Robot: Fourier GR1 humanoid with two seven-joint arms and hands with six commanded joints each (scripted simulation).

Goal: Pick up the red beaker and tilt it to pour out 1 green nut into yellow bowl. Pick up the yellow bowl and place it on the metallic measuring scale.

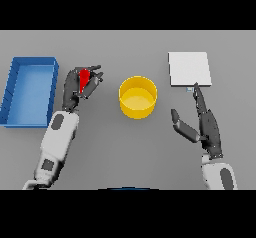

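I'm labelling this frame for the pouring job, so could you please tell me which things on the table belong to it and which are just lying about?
Belongs to the job:
- red beaker, held in the left hand
- yellow bowl
- metallic measuring scale
- right hand, open beside the scale

Just lying about:
- blue tray, at the far left

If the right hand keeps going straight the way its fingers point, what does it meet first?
Probably the flat metallic measuring scale: the right hand has straight fingers aimed at its near edge, with the fingertip almost at it. Height above the grey table is unclear.
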